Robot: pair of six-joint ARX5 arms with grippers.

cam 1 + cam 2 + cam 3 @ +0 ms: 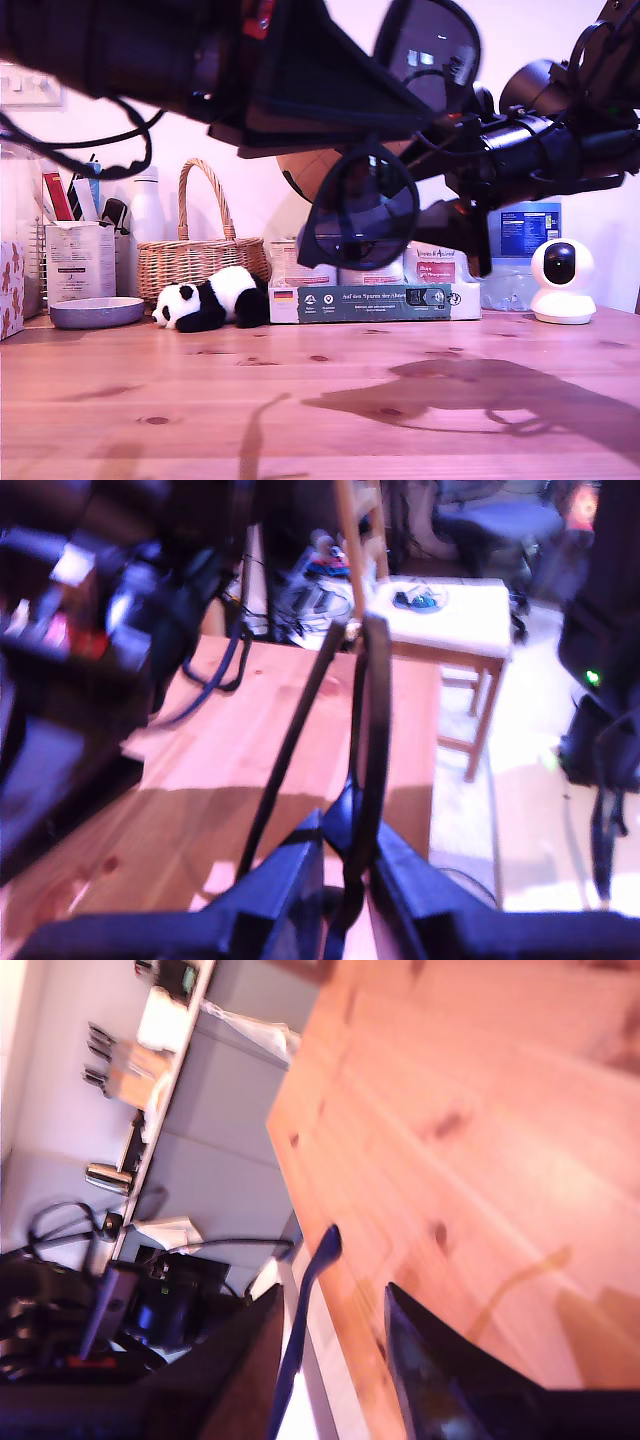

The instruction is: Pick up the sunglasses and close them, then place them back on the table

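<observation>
The matte black plastic sunglasses with dark rounded lenses (385, 190) hung in the air in the upper middle of the exterior view, well above the reddish-brown pine-plank table (200, 400), one lens near the top edge and the other below it. Both arms crossed the top of that view as dark, blurred masses, so where each gripper met the frame was hard to make out there.

In the first wrist view, my first gripper (345, 880) had its jaws nearly together on the frame of the sunglasses (370, 730), whose thin dark temple arms ran away from the camera; the picture was smeared by motion.

In the second wrist view, my second gripper (330, 1360) stood with its jaws apart, a slim dark arm of the sunglasses (305, 1310) lying between the fingers (430, 1360). Whether they touched it I could not tell, as the lower part was cut off.
</observation>
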